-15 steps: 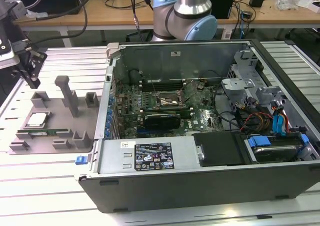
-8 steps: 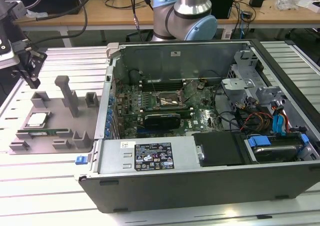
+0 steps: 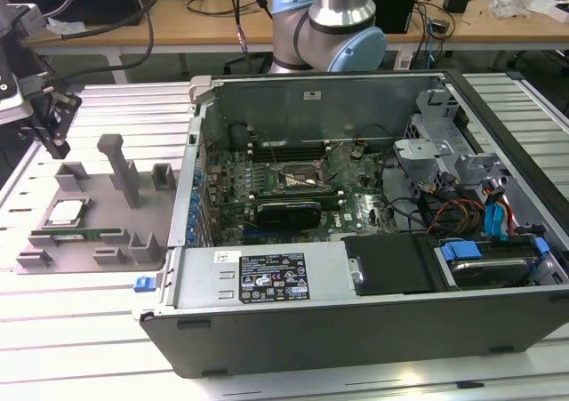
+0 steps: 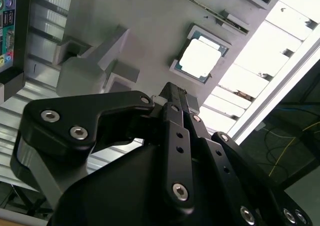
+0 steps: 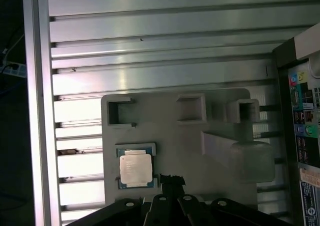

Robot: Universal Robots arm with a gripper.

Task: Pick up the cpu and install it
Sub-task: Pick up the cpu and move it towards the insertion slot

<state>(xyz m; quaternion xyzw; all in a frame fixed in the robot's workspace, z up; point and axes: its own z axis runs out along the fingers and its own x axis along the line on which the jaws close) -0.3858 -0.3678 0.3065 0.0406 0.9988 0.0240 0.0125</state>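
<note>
Pincer (image 5: pixel 171 180) closed, empty, above grey tray (image 5: pixel 165 123) holding cpu (image 5: pixel 135 170) on slatted aluminium table (image 5: pixel 150 35); cluttered desks (image 3: pixel 116 23) behind.

Robotics lab bench, we'd say.
We see a robot arm (image 3: pixel 329 28) behind an open computer case (image 3: pixel 356 330) on a slotted aluminium table (image 3: pixel 89 330), grey parts fixture (image 3: pixel 116 216) alongside, cable-strewn wooden desks (image 3: pixel 98 19) at the back.

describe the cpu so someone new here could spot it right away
Find the open computer case; to the exterior view's left lies a grey holder tray. The cpu sits in a square recess, a small flat silvery square, unlike the long green memory stick beside it.
</note>
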